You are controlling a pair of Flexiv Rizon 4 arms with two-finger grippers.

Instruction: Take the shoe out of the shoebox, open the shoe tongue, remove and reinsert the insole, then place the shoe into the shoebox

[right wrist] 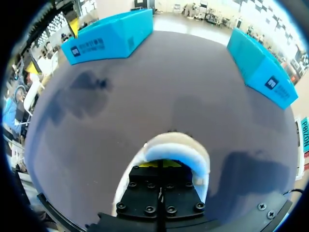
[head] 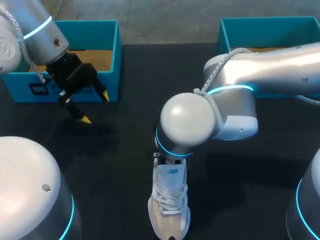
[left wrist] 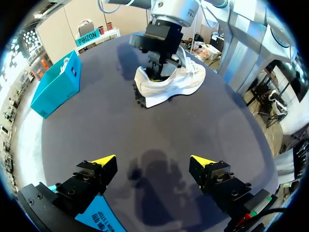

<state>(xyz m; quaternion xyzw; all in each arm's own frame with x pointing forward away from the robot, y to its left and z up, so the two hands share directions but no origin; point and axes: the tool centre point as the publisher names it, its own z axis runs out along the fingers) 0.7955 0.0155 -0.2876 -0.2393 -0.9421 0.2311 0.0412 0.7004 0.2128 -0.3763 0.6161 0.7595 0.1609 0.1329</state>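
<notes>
- Our right arm reaches past the middle of the desk (head: pixel 125 165) and plants the right tool (right wrist: pixel 164 166) straight down into the heel opening of the white shoe (head: pixel 170 210); we read this as the insole step
- The right tool's fingers are drawn close together, with the yellow tips sunk below the padded collar; the collar hides the contact, so we cannot tell whether they nip the insole
- The shoe stands on its sole on the desk, outside both boxes, with its toe toward our base and its laces crossed over the top; resting flat like this, it lets the tool enter from above
- Our left tool (head: pixel 95 107) hangs spread and empty just in front of the left shoebox (head: pixel 20 85), well apart from the shoe, a spot that in our judgement leaves the right arm room
- The left shoebox and the right shoebox (head: pixel 240 32) stand open-topped at the desk's far side, ready to take the shoe when it goes back in
</notes>
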